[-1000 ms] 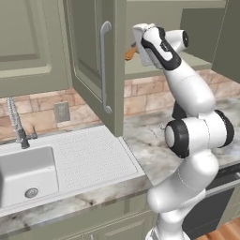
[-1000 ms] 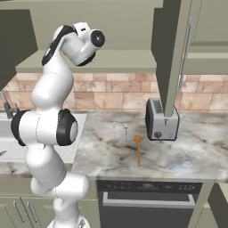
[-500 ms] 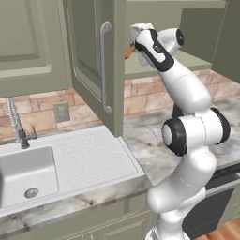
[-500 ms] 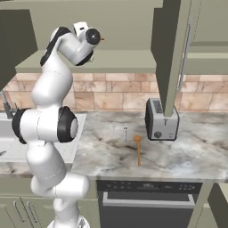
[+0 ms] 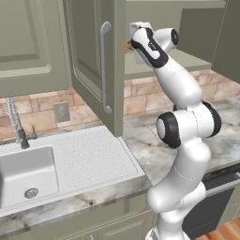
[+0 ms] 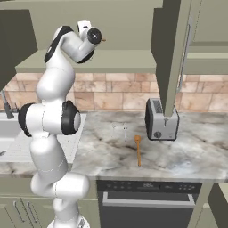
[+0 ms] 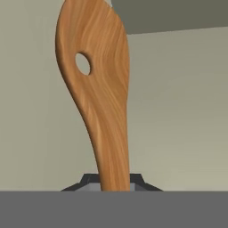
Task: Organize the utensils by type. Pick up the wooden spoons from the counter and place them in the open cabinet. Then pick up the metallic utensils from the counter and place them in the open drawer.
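My gripper (image 5: pixel 131 46) is raised to the open cabinet (image 5: pixel 187 61), just above its shelf and beside the door's edge. It is shut on a wooden spoon (image 7: pixel 98 89) whose orange-brown blade with a small hole rises from between the fingertips (image 7: pixel 113 185) towards the cabinet's pale inner wall. Its tip pokes out past the hand (image 6: pixel 103 40). A second wooden spoon (image 6: pixel 138 150) lies on the counter (image 6: pixel 107 156) in front of the toaster. Thin metallic utensils (image 6: pixel 124 130) lie just behind it. The open drawer is mostly out of view.
The cabinet door (image 5: pixel 101 65) with its long bar handle stands open left of the hand. A silver toaster (image 6: pixel 161 120) sits on the counter under another open door (image 6: pixel 171 53). Sink (image 5: pixel 23 173), drainboard (image 5: pixel 98 154) and faucet (image 5: pixel 16 124) lie to the left.
The hand has swung with the wooden spoon further up and in towards the cabinet opening. The things on the counter have not moved.
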You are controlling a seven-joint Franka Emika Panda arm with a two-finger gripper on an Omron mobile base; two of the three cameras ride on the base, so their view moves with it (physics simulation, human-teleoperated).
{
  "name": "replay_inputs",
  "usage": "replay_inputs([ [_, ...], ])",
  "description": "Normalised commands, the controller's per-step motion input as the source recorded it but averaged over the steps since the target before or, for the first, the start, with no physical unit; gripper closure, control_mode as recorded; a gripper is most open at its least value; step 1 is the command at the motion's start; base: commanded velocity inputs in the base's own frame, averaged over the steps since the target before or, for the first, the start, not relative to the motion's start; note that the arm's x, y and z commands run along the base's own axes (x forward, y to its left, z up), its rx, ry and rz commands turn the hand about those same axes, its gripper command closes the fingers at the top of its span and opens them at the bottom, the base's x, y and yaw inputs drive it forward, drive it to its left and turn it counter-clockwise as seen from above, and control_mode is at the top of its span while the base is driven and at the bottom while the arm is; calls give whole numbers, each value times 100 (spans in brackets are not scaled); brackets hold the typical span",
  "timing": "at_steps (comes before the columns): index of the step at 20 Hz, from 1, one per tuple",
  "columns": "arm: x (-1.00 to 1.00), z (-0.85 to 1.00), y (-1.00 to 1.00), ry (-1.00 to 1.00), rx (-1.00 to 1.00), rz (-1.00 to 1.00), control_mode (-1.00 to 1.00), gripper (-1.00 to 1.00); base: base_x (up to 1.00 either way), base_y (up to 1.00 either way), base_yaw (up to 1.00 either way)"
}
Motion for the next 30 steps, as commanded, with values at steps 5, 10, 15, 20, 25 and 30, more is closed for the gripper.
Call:
replay_inputs([
  [5, 33, -36, 6, 1, 6, 0, -100, 100, 0, 0, 0],
  [10, 28, -46, 10, 5, 1, 0, -100, 100, 0, 0, 0],
  [15, 17, -55, 18, 7, 0, -1, -100, -100, 0, 0, 0],
  [20, 7, -52, 12, 2, 0, -2, -100, -100, 0, 0, 0],
  [25, 0, -48, 6, 0, 0, -2, -100, -100, 0, 0, 0],
  [30, 0, -46, 0, 0, 0, 0, -100, -100, 0, 0, 0],
])
